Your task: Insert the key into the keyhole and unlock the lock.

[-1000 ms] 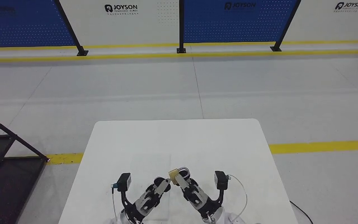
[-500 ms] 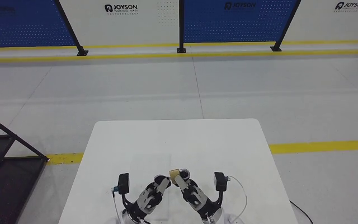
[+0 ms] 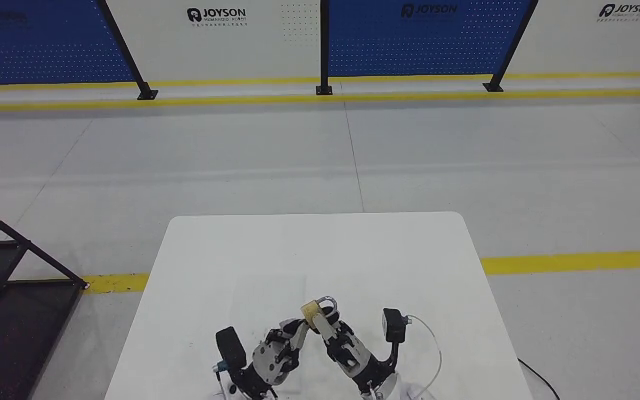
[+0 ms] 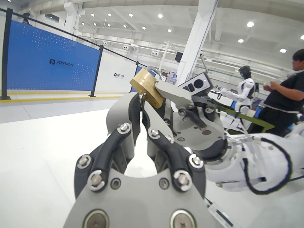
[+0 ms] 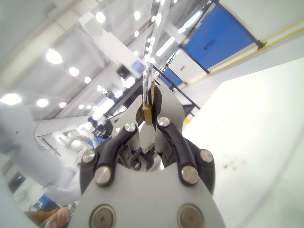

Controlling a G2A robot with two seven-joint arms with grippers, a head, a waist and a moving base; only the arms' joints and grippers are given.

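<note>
A brass padlock (image 3: pixel 314 308) with a silver shackle is held up above the near part of the white table (image 3: pixel 400 260). My right gripper (image 3: pixel 323 323) is shut on the padlock (image 5: pixel 148 115) body, shackle pointing away from the wrist. My left gripper (image 4: pixel 142 106) is shut on a small silver key (image 4: pixel 142 98), whose tip meets the underside of the padlock (image 4: pixel 146 88). In the top view the left gripper (image 3: pixel 299 329) sits just left of the lock, touching fingertips with the right one. I cannot tell whether the shackle is released.
A white cable (image 3: pixel 430 345) loops off the right wrist near the table's front right. A black stand (image 3: pixel 30 265) is beside the table's left edge. Blue barrier panels (image 3: pixel 420 40) line the far floor.
The left wrist has rolled, its camera housing swinging down toward the table's front edge, while the fingers stay at the lock. The padlock and right gripper have barely shifted.
</note>
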